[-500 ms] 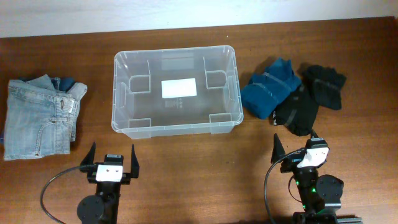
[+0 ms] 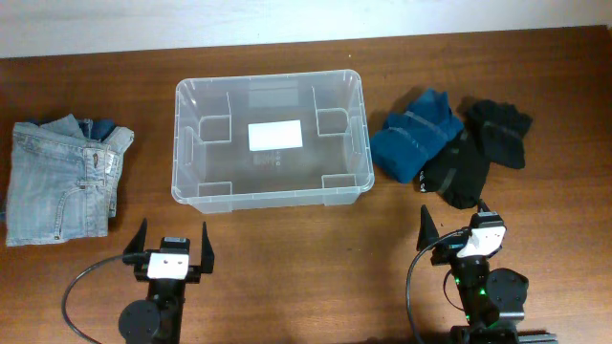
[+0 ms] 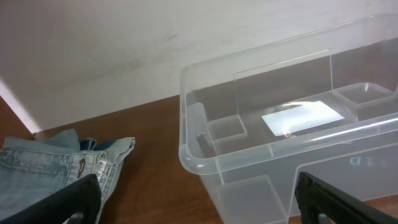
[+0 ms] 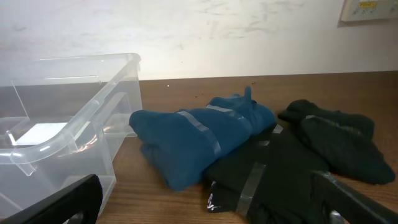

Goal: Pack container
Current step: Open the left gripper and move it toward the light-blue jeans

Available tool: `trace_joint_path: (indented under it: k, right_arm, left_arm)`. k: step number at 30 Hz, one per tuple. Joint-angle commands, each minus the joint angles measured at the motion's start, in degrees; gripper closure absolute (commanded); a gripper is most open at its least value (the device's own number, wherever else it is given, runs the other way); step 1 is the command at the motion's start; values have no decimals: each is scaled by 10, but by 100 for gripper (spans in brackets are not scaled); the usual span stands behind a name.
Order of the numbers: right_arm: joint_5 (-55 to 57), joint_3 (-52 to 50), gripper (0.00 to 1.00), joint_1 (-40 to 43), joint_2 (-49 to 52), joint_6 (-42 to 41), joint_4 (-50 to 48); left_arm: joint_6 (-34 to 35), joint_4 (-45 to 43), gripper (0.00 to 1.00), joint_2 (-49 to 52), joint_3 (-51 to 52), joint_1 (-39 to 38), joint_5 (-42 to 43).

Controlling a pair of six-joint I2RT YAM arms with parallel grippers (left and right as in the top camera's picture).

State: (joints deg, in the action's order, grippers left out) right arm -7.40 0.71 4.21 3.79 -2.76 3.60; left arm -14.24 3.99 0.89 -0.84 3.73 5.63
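The clear plastic container (image 2: 272, 139) stands empty at the table's middle, a white label (image 2: 275, 136) on its base. It also shows in the left wrist view (image 3: 292, 143) and the right wrist view (image 4: 56, 143). Folded light-blue jeans (image 2: 59, 179) lie to its left, seen also in the left wrist view (image 3: 50, 168). A folded blue garment (image 2: 413, 134) and black garments (image 2: 473, 153) lie to its right, seen in the right wrist view, blue (image 4: 193, 140) and black (image 4: 292, 168). My left gripper (image 2: 173, 250) and right gripper (image 2: 454, 225) are open and empty near the front edge.
The table is dark wood (image 2: 306, 258). A pale wall (image 3: 124, 43) runs behind its far edge. Cables loop by each arm base at the front edge.
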Motion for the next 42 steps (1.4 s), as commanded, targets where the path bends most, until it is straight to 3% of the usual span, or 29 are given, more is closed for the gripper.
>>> trace_joint_path:
  k: [1, 9, 14, 16, 21, 25, 27, 31, 33, 37, 39, 40, 42]
  right_arm:
    - [3, -4, 2, 4, -5, 0, 1]
    - [3, -4, 2, 4, -5, 0, 1]
    - [3, -4, 2, 4, -5, 0, 1]
    - [3, -4, 2, 4, -5, 0, 1]
    - [3, -4, 2, 4, -5, 0, 1]
    - [3, -4, 2, 4, -5, 0, 1]
    - [3, -4, 2, 4, -5, 0, 1]
    - [3, -4, 2, 4, -5, 0, 1]
    - [3, -4, 2, 4, -5, 0, 1]
    - [3, -4, 2, 4, -5, 0, 1]
    - [3, -4, 2, 4, -5, 0, 1]
    - [3, -4, 1, 4, -5, 0, 1]
    - [3, -4, 1, 4, -5, 0, 1]
  left_arm:
    - [-8, -1, 1, -6, 3, 3, 6]
    - [-3, -2, 1, -6, 3, 3, 26]
    - [-2, -39, 1, -6, 3, 3, 216]
    - [-2, -48, 1, -6, 3, 3, 246]
    - [5, -77, 1, -6, 3, 3, 251]
    - [72, -126, 1, -5, -1, 3, 250]
    - [85, -106, 1, 7, -24, 3, 239]
    - [84, -14, 1, 103, -136, 4, 163]
    - [84, 17, 0, 201, -223, 3, 149]
    - [82, 127, 1, 439, -456, 7, 139]
    - [82, 258, 1, 616, -667, 7, 128]
    - [82, 274, 1, 639, -692, 7, 129]
    - [82, 393, 1, 762, -854, 4, 132]
